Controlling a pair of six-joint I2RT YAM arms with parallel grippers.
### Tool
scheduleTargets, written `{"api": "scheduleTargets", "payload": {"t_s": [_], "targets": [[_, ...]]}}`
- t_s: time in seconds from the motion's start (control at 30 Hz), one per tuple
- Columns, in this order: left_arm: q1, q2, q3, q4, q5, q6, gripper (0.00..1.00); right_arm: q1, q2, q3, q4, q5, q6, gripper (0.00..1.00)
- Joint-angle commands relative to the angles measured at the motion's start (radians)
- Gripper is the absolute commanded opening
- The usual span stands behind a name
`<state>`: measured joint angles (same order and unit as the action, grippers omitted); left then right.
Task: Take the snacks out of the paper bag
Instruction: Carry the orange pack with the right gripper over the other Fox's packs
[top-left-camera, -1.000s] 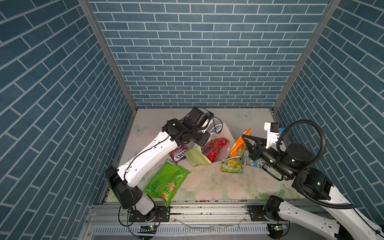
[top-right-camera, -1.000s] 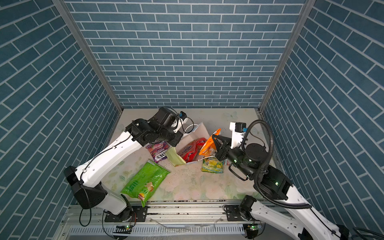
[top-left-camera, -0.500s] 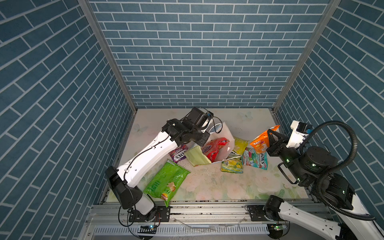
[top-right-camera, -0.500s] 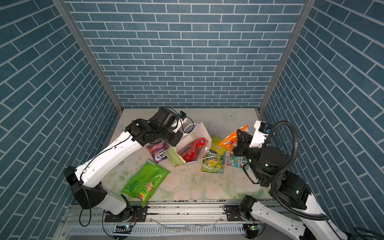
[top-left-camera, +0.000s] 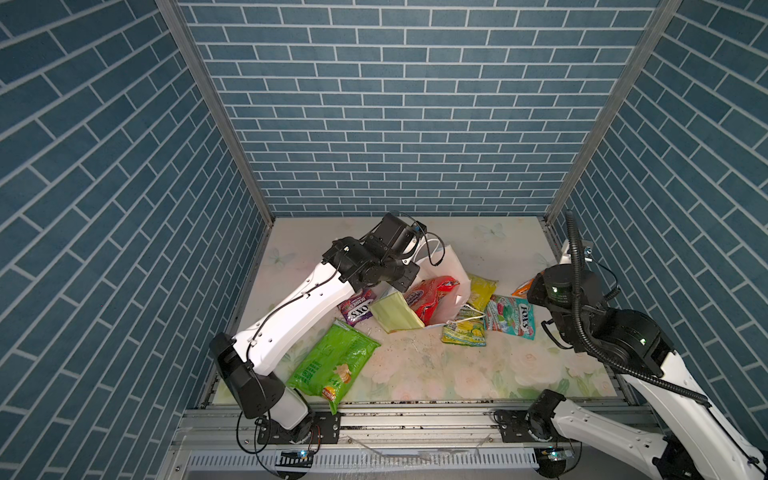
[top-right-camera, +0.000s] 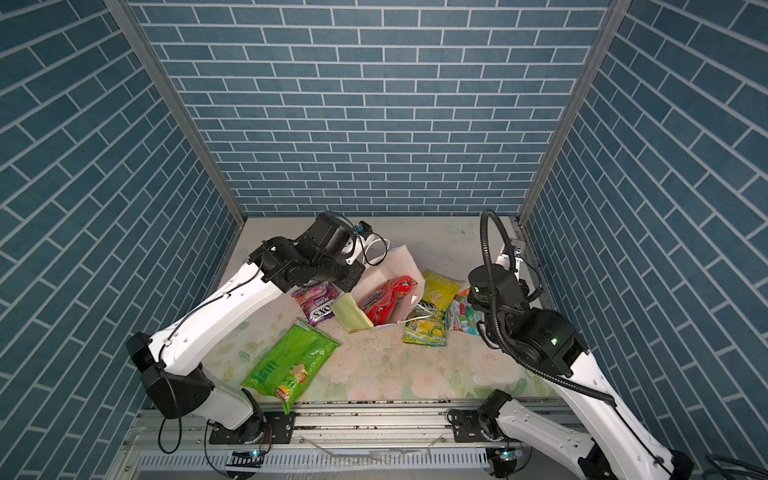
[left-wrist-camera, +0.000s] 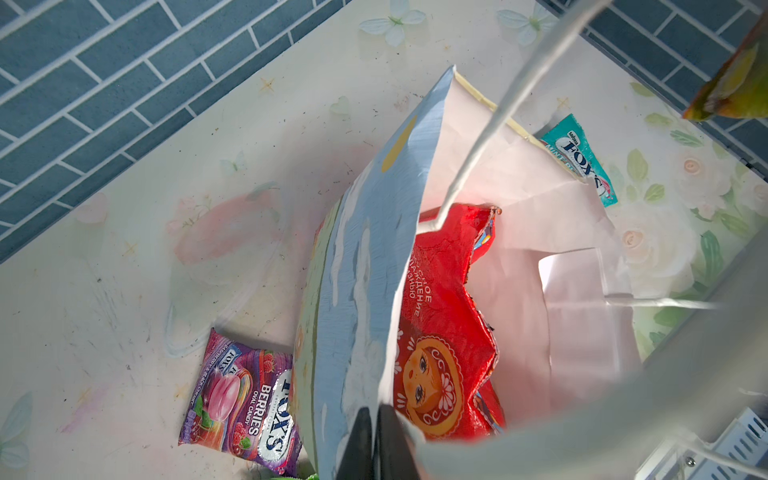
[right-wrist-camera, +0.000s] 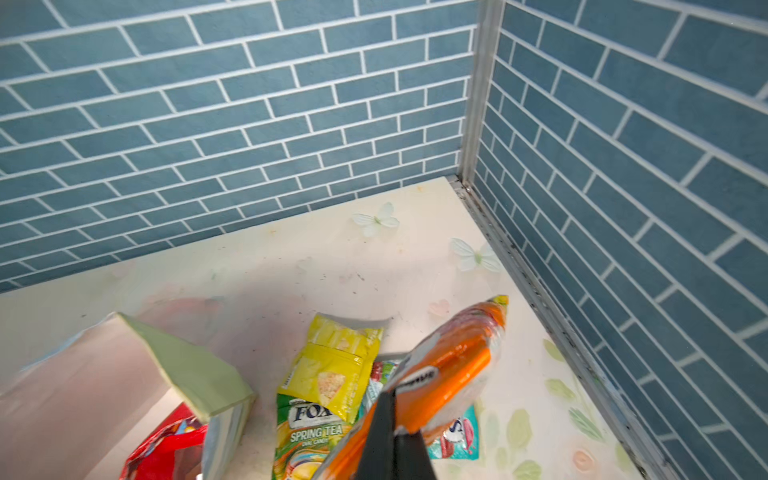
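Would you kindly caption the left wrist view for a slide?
Left jaws pinch the wall of the paper bag; red cookie pack inside, purple candy pack outside.

Both top views: bright, even overhead light; soft shadows on the surface (top-left-camera: 415, 365); glare on the green chip bag (top-left-camera: 332, 361) toward 7 o'clock; walls (top-left-camera: 395, 104) splay at the edges. My wrist views: paper bag (left-wrist-camera: 519, 208) nearest the lens blurs white; orange pack (right-wrist-camera: 449, 365) soft; my jaws dark, unfocused.
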<state>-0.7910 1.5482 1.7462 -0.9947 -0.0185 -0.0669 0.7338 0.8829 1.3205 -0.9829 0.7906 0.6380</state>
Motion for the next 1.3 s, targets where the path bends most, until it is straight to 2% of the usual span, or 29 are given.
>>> {"api": "scheduleTargets", "payload": {"t_s": [0.0,0.3,0.8,0.93,1.1,1.27], "targets": [[0.007,-0.031,0.007,-0.025,-0.012,0.006,0.09,-0.067,0.041,0.045,-0.086,-0.063,0.038,0.0],[0.007,-0.054,-0.016,-0.019,-0.008,-0.004,0.08,-0.3,0.195,0.005,-0.009,-0.408,-0.025,0.0],[0.008,-0.077,-0.036,-0.025,-0.011,-0.002,0.08,-0.55,0.373,-0.066,0.236,-0.633,-0.101,0.0],[0.007,-0.079,-0.036,-0.027,-0.01,-0.003,0.09,-0.587,0.415,-0.073,0.303,-0.651,-0.116,0.0],[0.007,-0.079,-0.036,-0.032,-0.016,-0.004,0.09,-0.619,0.461,-0.086,0.402,-0.753,-0.101,0.0],[0.007,-0.073,-0.035,-0.029,-0.015,-0.008,0.08,-0.629,0.49,-0.073,0.491,-0.773,-0.09,0.0]]}}
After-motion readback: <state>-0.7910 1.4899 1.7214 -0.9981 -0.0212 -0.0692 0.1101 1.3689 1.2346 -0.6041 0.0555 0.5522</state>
